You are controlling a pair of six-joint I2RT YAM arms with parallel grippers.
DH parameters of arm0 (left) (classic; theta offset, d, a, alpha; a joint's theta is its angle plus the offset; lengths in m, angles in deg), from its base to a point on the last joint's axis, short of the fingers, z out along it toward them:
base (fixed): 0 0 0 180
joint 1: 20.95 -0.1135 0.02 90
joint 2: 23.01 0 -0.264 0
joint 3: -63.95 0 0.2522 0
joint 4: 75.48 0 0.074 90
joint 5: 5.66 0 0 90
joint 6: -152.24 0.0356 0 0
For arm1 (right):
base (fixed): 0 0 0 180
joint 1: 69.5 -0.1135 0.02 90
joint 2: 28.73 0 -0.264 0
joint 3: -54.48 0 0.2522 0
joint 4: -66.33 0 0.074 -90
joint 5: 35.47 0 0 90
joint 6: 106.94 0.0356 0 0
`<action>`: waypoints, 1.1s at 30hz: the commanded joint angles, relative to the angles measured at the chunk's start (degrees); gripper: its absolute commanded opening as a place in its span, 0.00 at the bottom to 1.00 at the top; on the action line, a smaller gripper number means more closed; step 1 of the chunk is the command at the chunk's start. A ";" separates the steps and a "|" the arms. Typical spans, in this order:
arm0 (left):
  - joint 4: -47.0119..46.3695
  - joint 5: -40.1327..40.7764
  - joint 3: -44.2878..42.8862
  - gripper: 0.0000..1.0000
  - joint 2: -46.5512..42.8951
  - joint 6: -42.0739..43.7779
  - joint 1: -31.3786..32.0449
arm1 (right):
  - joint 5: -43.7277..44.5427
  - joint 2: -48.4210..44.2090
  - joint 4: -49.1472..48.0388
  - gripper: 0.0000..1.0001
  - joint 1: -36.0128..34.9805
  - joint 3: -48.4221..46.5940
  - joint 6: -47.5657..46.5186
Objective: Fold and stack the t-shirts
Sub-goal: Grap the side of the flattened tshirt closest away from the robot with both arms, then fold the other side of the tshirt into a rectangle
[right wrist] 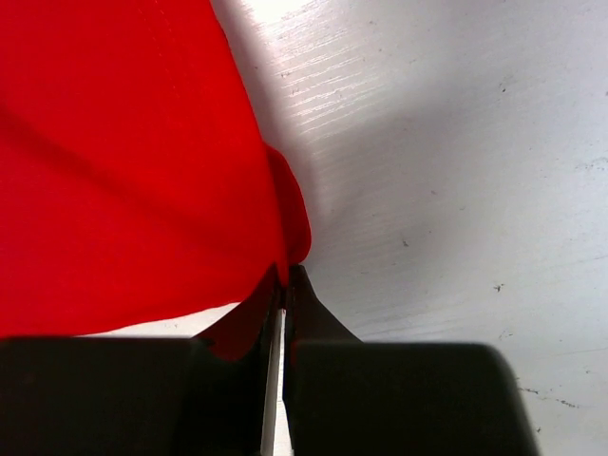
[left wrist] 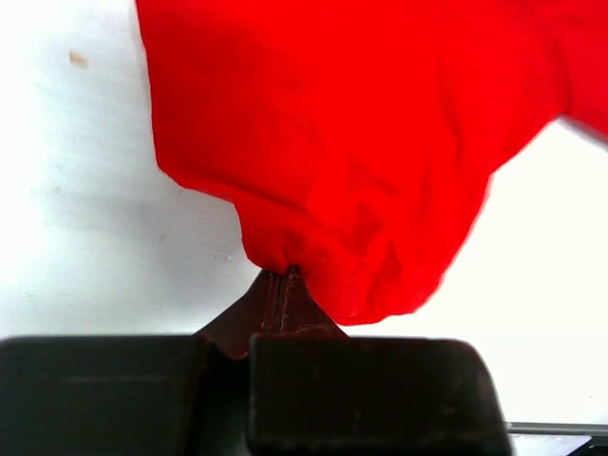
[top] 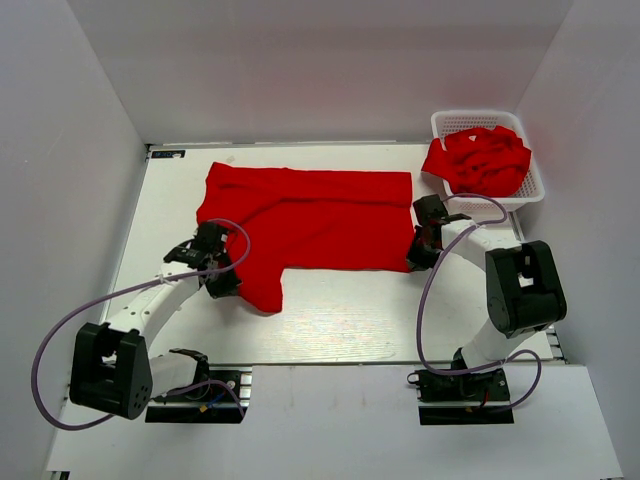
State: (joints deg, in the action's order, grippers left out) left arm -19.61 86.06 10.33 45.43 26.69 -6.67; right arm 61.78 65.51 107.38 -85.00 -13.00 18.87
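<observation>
A red t-shirt [top: 310, 225] lies spread across the middle of the white table, folded lengthwise, with one sleeve hanging toward the near side. My left gripper [top: 228, 283] is shut on the sleeve's edge at the shirt's near left; in the left wrist view the gripper [left wrist: 282, 273] pinches bunched red fabric [left wrist: 351, 142]. My right gripper [top: 412, 262] is shut on the shirt's near right corner; in the right wrist view the gripper [right wrist: 286, 270] pinches the hem [right wrist: 123, 171]. More red t-shirts [top: 480, 160] lie crumpled in the basket.
A white plastic lattice basket [top: 536, 188] stands at the back right corner. White walls close in the table on the left, back and right. Both arm bases sit at the near edge, with purple cables looping beside them.
</observation>
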 commanded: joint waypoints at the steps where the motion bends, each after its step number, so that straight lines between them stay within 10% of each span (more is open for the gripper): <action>1: -1.06 1.71 -4.95 0.00 -2.09 0.92 0.13 | -0.12 0.07 0.58 0.00 -0.22 -0.78 -0.74; 33: -11.25 12.43 -48.30 0.00 29.64 17.35 -3.21 | 4.53 14.92 10.06 0.00 0.39 -36.36 -11.64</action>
State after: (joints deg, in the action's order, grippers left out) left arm -27.61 96.46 -35.39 75.36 40.63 -9.25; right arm 64.11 78.79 115.42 -84.92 -44.86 8.97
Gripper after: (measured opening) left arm 0.009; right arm 0.020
